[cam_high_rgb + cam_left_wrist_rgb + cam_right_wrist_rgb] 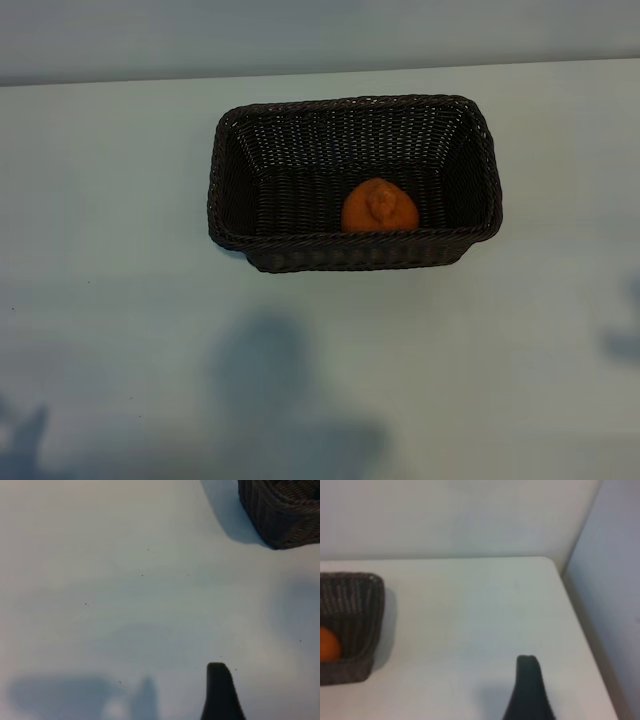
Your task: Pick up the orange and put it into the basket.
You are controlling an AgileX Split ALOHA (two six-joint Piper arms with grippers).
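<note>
The orange lies on the floor of the dark brown woven basket, against its near wall and right of centre. It shows again in the right wrist view as the orange inside the basket. Neither arm appears in the exterior view. My left gripper hovers over bare table, well away from the basket's corner; only one dark finger shows and nothing is between the jaws. My right gripper is likewise over bare table beside the basket, with one finger in sight and nothing held.
The white table ends at a pale back wall. In the right wrist view the table's corner and side edge run next to a pale side panel. Soft arm shadows fall on the near tabletop.
</note>
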